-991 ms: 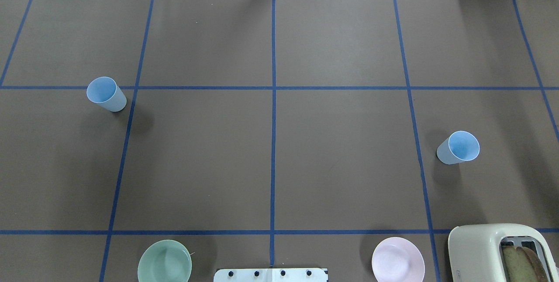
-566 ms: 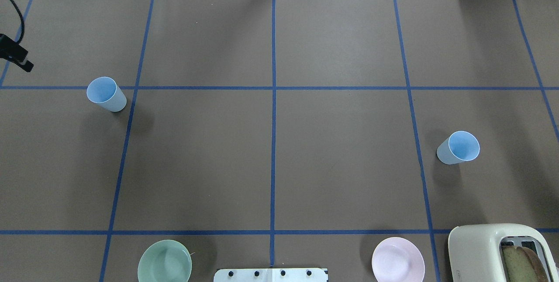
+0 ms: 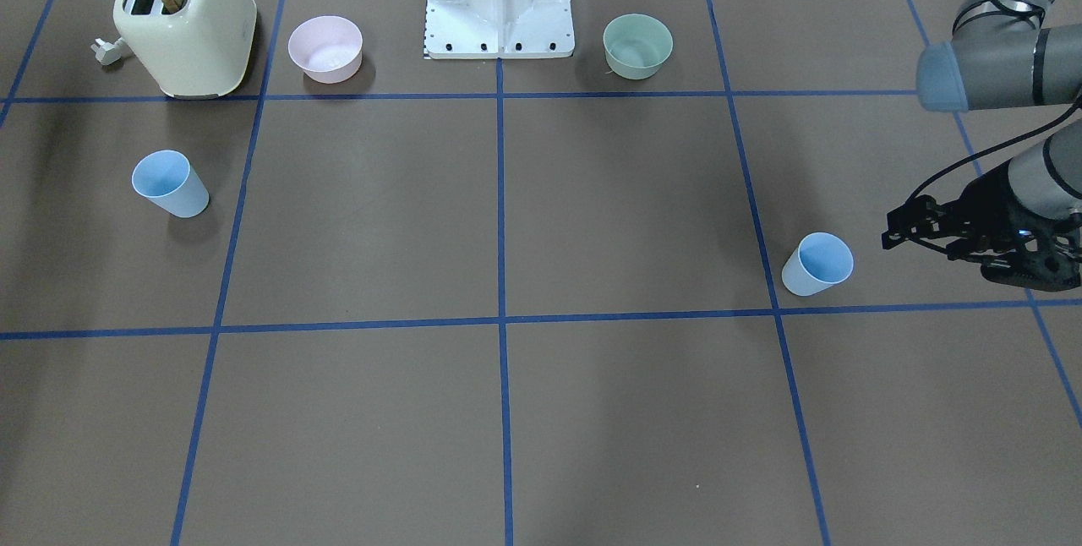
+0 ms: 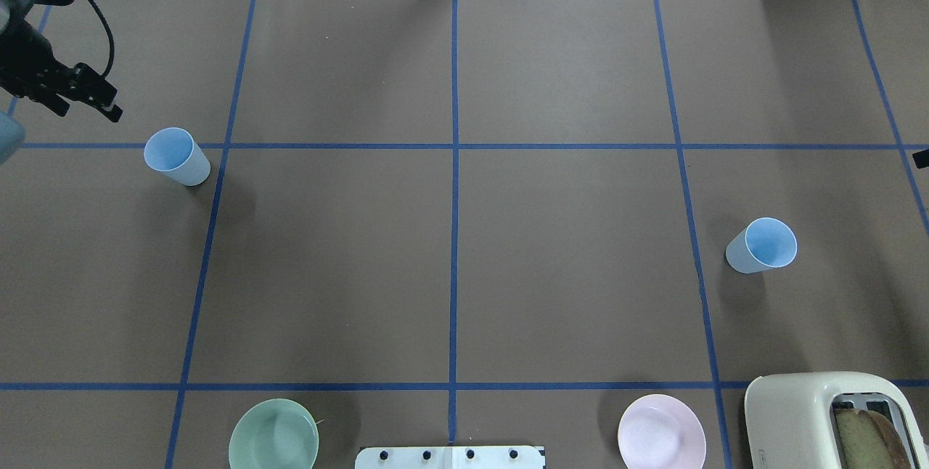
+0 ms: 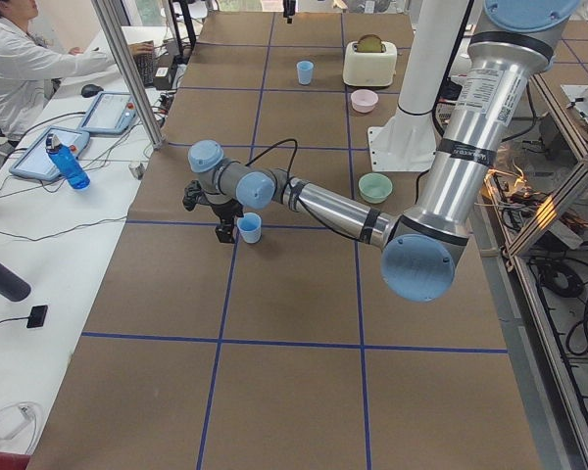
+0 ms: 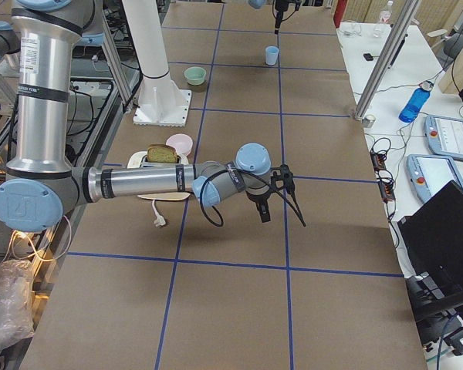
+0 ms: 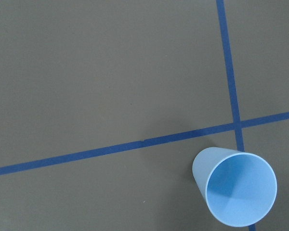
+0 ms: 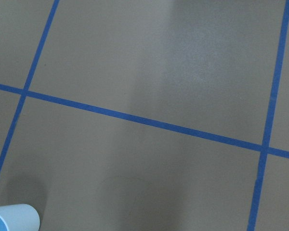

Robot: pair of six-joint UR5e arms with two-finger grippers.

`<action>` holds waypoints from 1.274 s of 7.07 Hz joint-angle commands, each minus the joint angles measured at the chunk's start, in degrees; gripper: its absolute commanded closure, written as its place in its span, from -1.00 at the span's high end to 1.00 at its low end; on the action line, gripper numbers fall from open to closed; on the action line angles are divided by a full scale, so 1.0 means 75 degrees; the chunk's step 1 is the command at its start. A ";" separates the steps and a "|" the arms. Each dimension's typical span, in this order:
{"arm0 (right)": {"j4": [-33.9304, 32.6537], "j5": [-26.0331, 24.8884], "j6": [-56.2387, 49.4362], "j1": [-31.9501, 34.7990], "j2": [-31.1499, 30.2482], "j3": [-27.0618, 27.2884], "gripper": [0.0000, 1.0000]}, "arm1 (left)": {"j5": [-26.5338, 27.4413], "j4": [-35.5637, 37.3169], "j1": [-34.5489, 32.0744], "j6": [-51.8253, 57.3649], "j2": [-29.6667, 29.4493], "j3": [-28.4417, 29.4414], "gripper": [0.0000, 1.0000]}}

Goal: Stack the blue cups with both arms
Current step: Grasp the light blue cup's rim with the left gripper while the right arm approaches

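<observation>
Two pale-blue cups stand upright and far apart on the brown table. One cup [image 4: 176, 156] is on the left; it also shows in the front view [image 3: 817, 264] and in the left wrist view [image 7: 236, 192]. The other cup [image 4: 762, 245] is on the right; it also shows in the front view [image 3: 169, 183] and at the corner of the right wrist view [image 8: 12, 219]. My left gripper [image 4: 86, 109] is open and empty, a little beyond and left of the left cup. Only a black tip of my right gripper [image 4: 922, 158] shows at the right edge; it is open.
A green bowl [image 4: 273, 434] and a pink bowl [image 4: 661, 431] sit near the white base plate [image 4: 450, 457]. A cream toaster [image 4: 805, 418] with bread stands at the near right. Blue tape lines divide the table into squares.
My left gripper has come in from the left edge and moved toward the left cup. A tip of my right gripper has appeared at the right edge. Neither cup has moved.
</observation>
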 commanded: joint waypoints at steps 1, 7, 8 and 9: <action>0.0248 -0.0132 0.0905 -0.0799 -0.0490 0.0734 0.99 | 0.0012 -0.0792 0.0383 -0.0551 -0.0080 0.0486 0.84; 0.0248 -0.0519 0.1363 -0.1620 -0.0609 0.1054 0.99 | 0.0012 -0.1605 0.0959 -0.1138 -0.0080 0.0841 -0.72; 0.0248 -0.0519 0.1363 -0.1691 -0.0609 0.1054 0.99 | 0.0000 -0.1605 0.0959 -0.1150 -0.0080 0.0771 -1.00; 0.0248 -0.0519 0.1363 -0.1750 -0.0598 0.1065 0.99 | -0.0023 -0.1524 0.0947 -0.1162 -0.0068 0.0457 -1.00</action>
